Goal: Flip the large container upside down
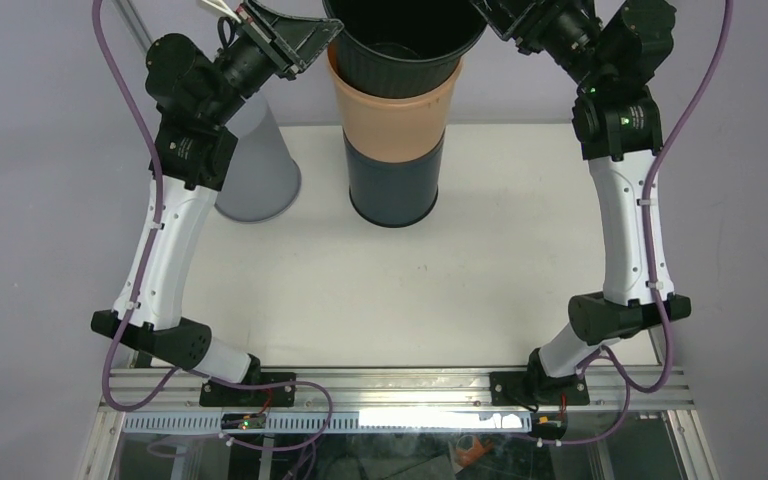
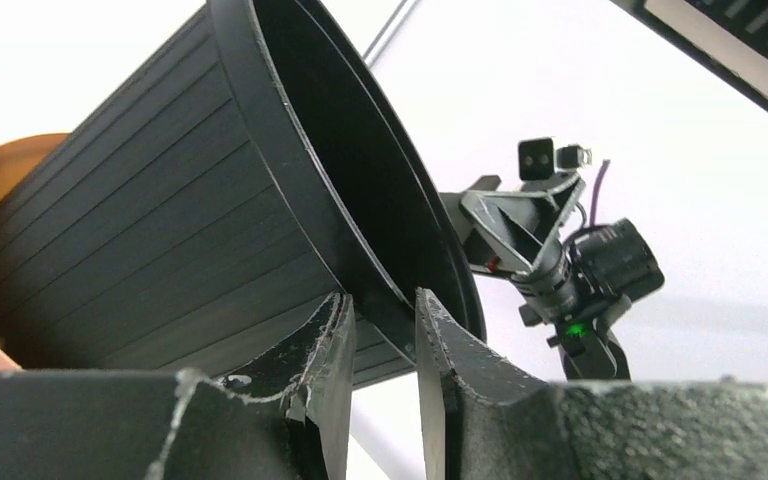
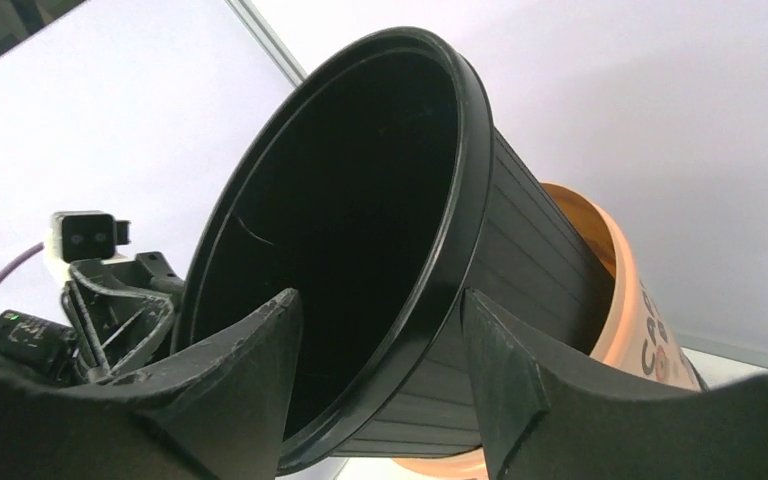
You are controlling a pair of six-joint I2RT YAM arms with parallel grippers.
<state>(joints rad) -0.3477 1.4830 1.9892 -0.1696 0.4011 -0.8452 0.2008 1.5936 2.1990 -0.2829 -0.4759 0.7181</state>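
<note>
We see large container (image 1: 405, 45) upright, long axis vert., mouth up, base nested in orange cup (image 1: 390, 120) | sits btwn both grippers | L gripper (image 2: 382, 300) clamped on its rim | R gripper (image 3: 380, 300) straddles opp. rim, fingers wide; we can't tell if it's gripping

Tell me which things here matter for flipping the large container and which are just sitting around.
For the job: black container; left gripper and right gripper, both astride its rim.

Just there: orange container that the black one sits in; dark container under that; grey upturned container beside the left arm.
</note>
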